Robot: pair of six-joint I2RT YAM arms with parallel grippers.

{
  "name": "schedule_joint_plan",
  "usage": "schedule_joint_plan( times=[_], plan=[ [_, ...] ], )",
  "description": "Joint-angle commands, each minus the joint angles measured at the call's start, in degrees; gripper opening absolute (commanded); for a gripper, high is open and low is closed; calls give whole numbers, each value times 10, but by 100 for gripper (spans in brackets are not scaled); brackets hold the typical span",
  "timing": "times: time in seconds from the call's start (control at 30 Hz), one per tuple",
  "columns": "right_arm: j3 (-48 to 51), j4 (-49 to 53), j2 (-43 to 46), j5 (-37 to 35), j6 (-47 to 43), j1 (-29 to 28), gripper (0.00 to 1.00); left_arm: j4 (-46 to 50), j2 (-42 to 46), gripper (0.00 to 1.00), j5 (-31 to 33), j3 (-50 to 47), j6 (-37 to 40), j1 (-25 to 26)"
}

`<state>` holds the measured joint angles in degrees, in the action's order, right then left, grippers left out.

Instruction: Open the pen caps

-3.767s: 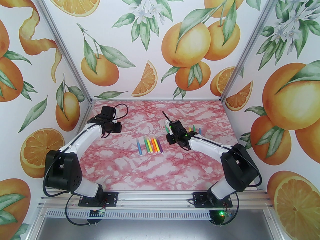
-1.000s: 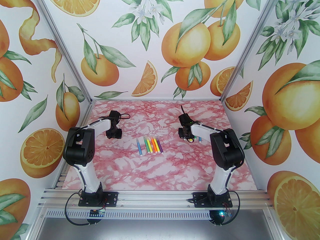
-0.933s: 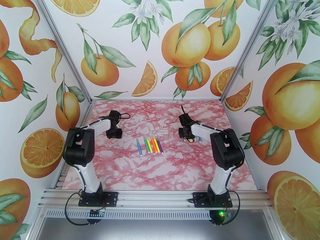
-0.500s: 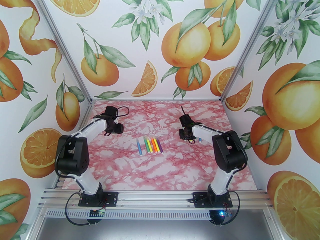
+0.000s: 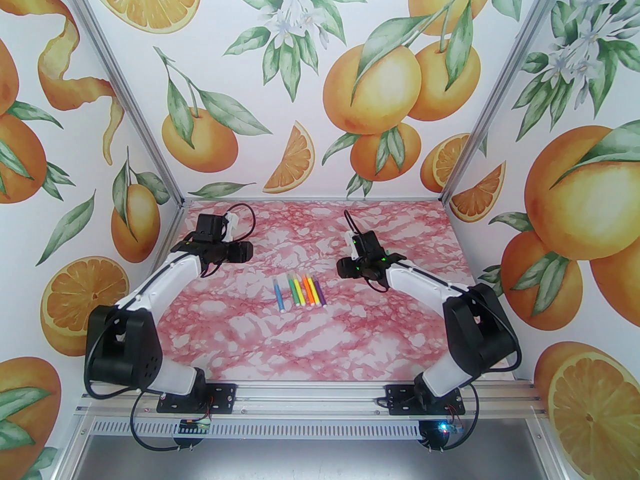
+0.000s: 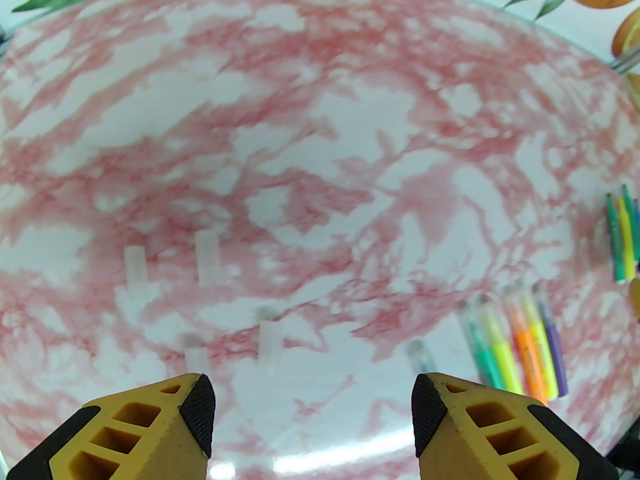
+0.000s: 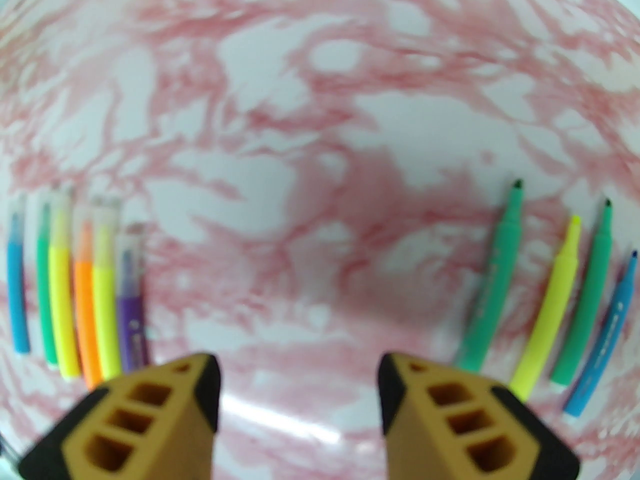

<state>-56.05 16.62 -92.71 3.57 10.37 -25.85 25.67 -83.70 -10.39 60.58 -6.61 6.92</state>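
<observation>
Left fingers (image 6: 150,428) are standing wide apart, gripping nothing, hovering above the counter (image 6: 350,118). Right fingers (image 7: 150,418) are also standing apart and empty, hanging over bare pink-marbled counter between two pen groups. Six capped pens (image 7: 75,293) are lying side by side at left in the right wrist view: blue, green, yellow, orange, yellow, purple, each wearing a clear cap at its far end. Four uncapped pens (image 7: 550,293) are lying at right: green, yellow, green, blue, with bare tips pointing away and fanning slightly. From above, the capped row is sitting mid-counter between the two arms, touching neither. In the left wrist view four loose pen caps (image 6: 207,258), translucent and blurred, are lying apart from one another ahead of the left-hand finger, well away from the capped row at lower right. The uncapped pens are showing at that view's right edge.
</observation>
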Motion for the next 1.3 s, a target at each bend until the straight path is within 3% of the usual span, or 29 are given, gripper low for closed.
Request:
schedule_joint_plan(
  times=[0.0, 0.43, 1.27],
  plan=[
    [11, -25, 17, 46, -35, -20, 55, -48, 28, 70, -60, -16, -15, -4],
    [-1, -32, -20, 70, -35, -68, 48, -134, 85, 76, -141, -70, -48, -5],
    [-6, -7, -75, 42, -29, -111, 42, -144, 136, 76, -137, -89, -48, -6]
  ],
)
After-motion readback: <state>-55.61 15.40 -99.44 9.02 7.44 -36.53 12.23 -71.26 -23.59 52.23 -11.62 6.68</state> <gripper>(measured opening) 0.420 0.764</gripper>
